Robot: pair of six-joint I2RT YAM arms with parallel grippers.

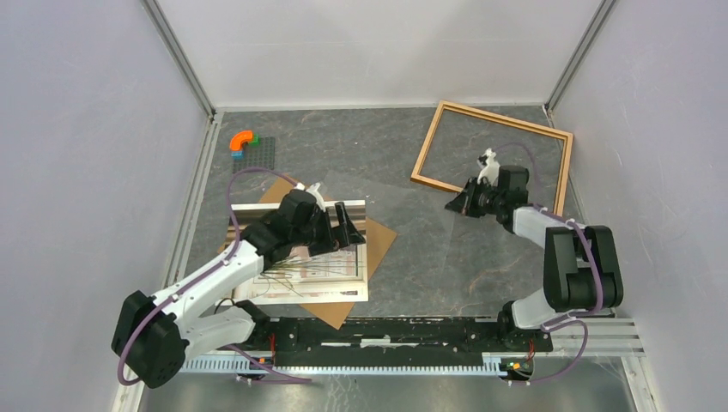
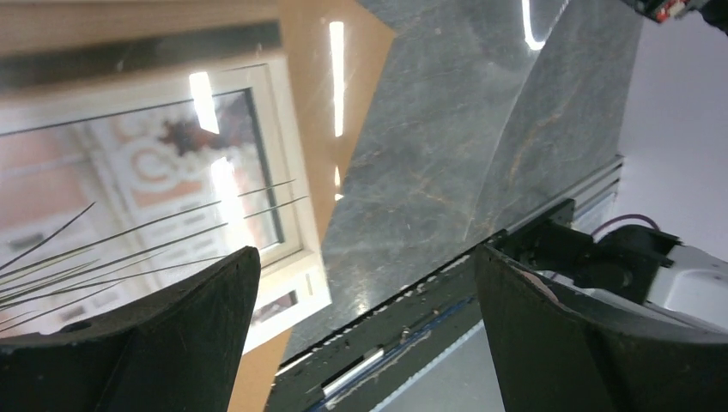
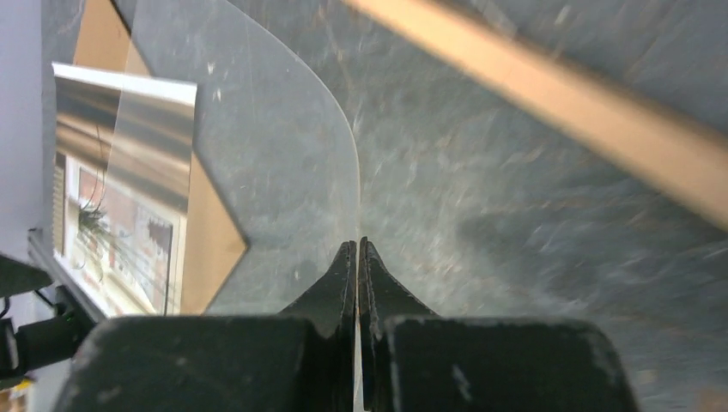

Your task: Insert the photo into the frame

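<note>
Mid-table: clear sheet (image 3: 257, 172) in way; frame (image 1: 506, 119) interior open; toy bricks (image 1: 243, 140) back-left.

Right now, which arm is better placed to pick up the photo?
Left. The left gripper hangs open right over the photo, while the right gripper is shut on the clear sheet near the frame.
</note>
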